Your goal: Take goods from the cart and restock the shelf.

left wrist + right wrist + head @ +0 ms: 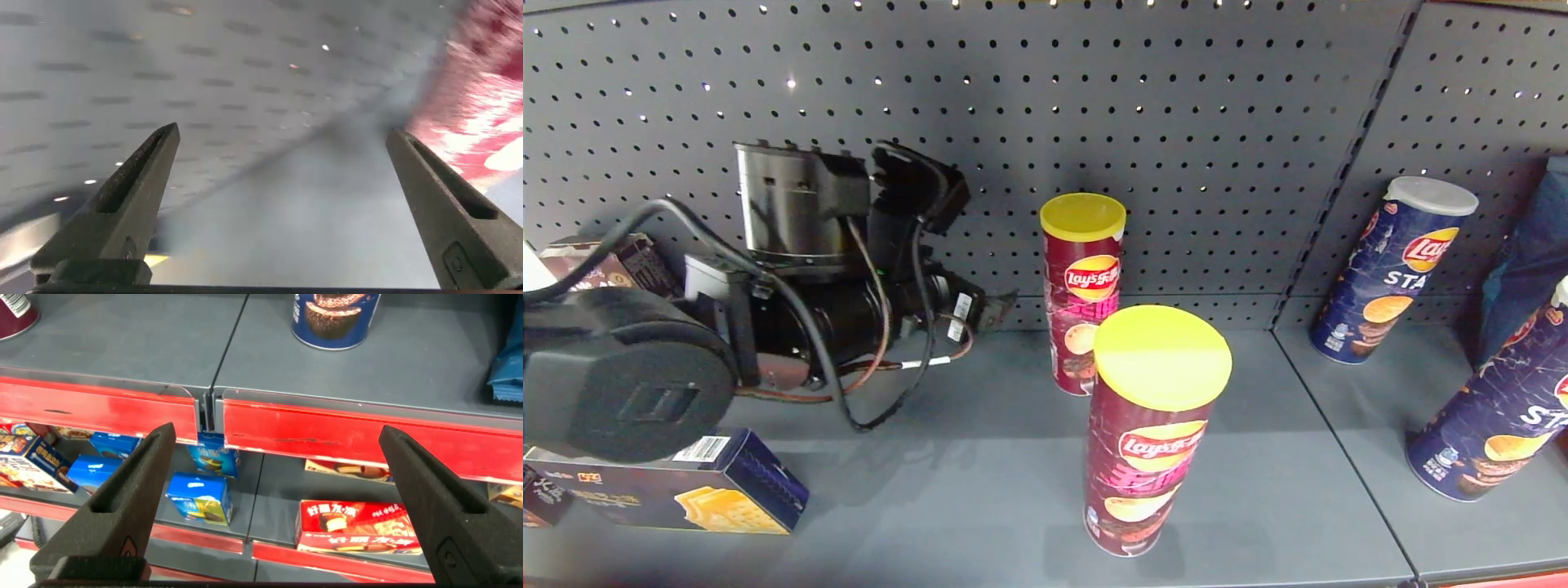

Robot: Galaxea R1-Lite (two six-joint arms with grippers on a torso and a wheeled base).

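Observation:
Two maroon chip cans with yellow lids stand upright on the grey shelf [980, 490]: a rear can [1082, 294] by the pegboard and a front can [1147, 441] nearer the edge. My left gripper [984, 310] lies low over the shelf, just left of the rear can and pointing toward it. Its fingers are open with nothing between them [283, 132], and the maroon can [490, 98] shows just outside one finger. My right gripper [278, 433] is open and empty, held in front of the shelf's red front strip [327, 429].
Two dark blue chip cans [1396, 269] [1494, 408] stand in the bay to the right, past a divider. A blue biscuit box [686, 490] lies at front left and a brown box [605, 261] at back left. Boxed goods [359, 527] fill the lower shelf.

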